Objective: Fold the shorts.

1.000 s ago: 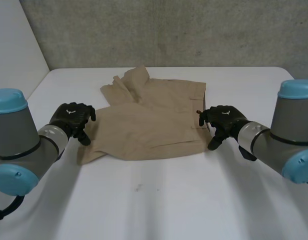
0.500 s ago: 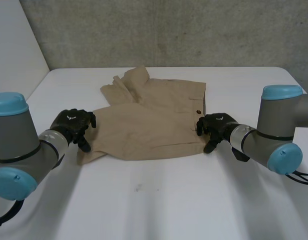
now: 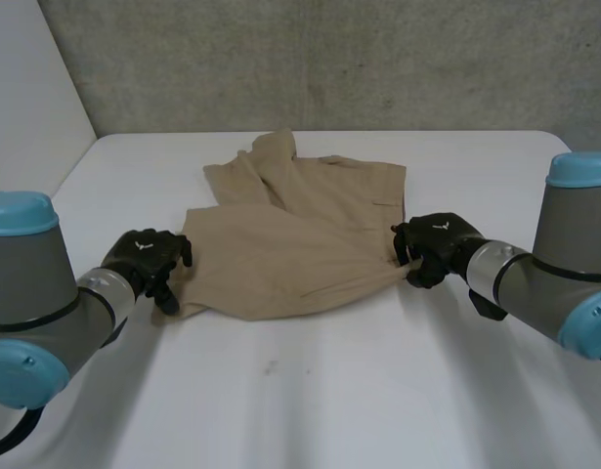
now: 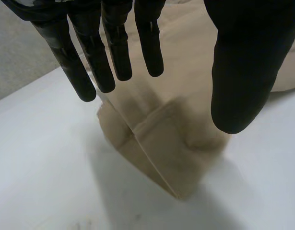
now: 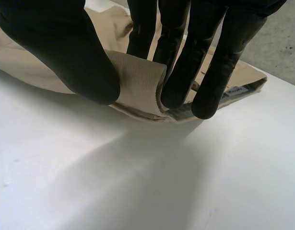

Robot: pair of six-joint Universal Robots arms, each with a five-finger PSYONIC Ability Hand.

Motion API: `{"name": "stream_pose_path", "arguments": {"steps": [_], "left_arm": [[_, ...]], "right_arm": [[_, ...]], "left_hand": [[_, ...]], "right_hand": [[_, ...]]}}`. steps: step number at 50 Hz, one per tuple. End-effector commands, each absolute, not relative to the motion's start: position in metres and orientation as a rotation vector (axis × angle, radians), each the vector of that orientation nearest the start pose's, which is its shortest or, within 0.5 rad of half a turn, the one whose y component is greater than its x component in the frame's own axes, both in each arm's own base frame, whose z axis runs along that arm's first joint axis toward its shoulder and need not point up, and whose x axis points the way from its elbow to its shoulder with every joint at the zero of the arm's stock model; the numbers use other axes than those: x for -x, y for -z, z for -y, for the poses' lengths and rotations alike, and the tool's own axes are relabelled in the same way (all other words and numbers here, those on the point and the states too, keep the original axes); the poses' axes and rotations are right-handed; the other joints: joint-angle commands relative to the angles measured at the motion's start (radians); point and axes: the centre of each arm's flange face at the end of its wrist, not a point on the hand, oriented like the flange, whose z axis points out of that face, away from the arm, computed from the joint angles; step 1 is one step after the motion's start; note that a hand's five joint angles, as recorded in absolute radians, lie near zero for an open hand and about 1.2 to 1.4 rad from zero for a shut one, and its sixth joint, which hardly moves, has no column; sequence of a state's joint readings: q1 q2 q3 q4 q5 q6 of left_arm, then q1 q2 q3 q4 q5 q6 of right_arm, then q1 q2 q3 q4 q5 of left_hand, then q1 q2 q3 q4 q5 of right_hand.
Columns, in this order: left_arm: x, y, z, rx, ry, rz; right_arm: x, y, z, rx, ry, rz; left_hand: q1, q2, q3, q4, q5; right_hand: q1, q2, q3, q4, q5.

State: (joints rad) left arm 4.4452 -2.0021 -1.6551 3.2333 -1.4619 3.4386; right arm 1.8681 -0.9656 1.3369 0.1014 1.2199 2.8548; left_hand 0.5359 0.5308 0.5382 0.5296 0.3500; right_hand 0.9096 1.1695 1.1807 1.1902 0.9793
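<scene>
The shorts (image 3: 290,244) lie spread out in the middle of the white worktop (image 3: 310,401). They are mostly flat, with a bumpy bunch at their far edge. They are soft, thin and light, so they will bend, sag and slide when you pull, but they will not break. Your right hand (image 3: 435,244) is at the shorts' right near corner. Its fingers (image 5: 178,57) and thumb are closed on a little fold of the cloth there, pinching it tight. Your left hand (image 3: 149,262) is at the shorts' left near corner. Its fingers (image 4: 101,52) are straight and spread away from the thumb, just over the thick edge, and it holds nothing. You cannot tell if the fingertips touch the cloth. I think the left hand should take hold right at that thick edge, because it gives a better grip than the thin middle. Then lift both corners together, so the cloth does not twist or drag to one side. Nothing stands in your way. Around the shorts is bare worktop, with a tiny dark speck (image 3: 271,367) on the side nearer the robot. A grey wall (image 3: 329,59) stands just beyond the shorts' far edge.
</scene>
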Motion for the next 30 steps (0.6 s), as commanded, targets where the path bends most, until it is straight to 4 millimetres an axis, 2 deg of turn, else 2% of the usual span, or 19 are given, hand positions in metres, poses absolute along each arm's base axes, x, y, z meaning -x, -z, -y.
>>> {"name": "stream_pose_path", "arguments": {"steps": [1,13,20,21,25,26,28,30], "left_arm": [[0.226,-0.145,0.285,-0.855,1.724,-2.574],[0.23,-0.135,0.302,-0.844,1.77,-2.537],[0.23,-0.119,0.31,-0.945,1.698,-2.488],[0.23,-0.117,0.311,-0.96,1.687,-2.478],[0.227,-0.114,0.316,-0.989,1.665,-2.44],[0.227,-0.114,0.315,-0.995,1.664,-2.44],[0.227,-0.116,0.313,-0.994,1.666,-2.435],[0.227,-0.123,0.311,-0.991,1.684,-2.428]], "right_arm": [[-0.262,-0.156,0.3,1.008,1.473,-2.236],[-0.261,-0.153,0.297,1.046,1.466,-2.237],[-0.26,-0.151,0.295,1.093,1.473,-2.238],[-0.26,-0.151,0.295,1.095,1.472,-2.239],[-0.261,-0.151,0.295,1.098,1.472,-2.237],[-0.261,-0.151,0.295,1.098,1.472,-2.237],[-0.261,-0.152,0.295,1.098,1.474,-2.236],[-0.26,-0.153,0.295,1.098,1.482,-2.238]], "left_hand": [[0.062,0.067,0.06,0.068,0.074],[0.086,0.091,0.083,0.092,0.097],[0.144,0.149,0.142,0.15,0.156],[0.182,0.187,0.18,0.188,0.194],[0.581,0.586,0.579,0.587,0.592],[0.753,0.758,0.751,0.76,0.765],[0.86,0.865,0.858,0.866,0.871],[0.86,0.866,0.858,0.867,0.872]], "right_hand": [[0.487,0.227,0.216,0.206,0.242],[0.487,0.227,0.216,0.206,0.242],[0.487,0.227,0.216,0.206,0.242],[0.487,0.227,0.216,0.206,0.242],[0.487,0.227,0.216,0.206,0.242],[0.487,0.227,0.216,0.206,0.242],[0.487,0.227,0.216,0.206,0.242],[0.487,0.227,0.216,0.206,0.242]]}}
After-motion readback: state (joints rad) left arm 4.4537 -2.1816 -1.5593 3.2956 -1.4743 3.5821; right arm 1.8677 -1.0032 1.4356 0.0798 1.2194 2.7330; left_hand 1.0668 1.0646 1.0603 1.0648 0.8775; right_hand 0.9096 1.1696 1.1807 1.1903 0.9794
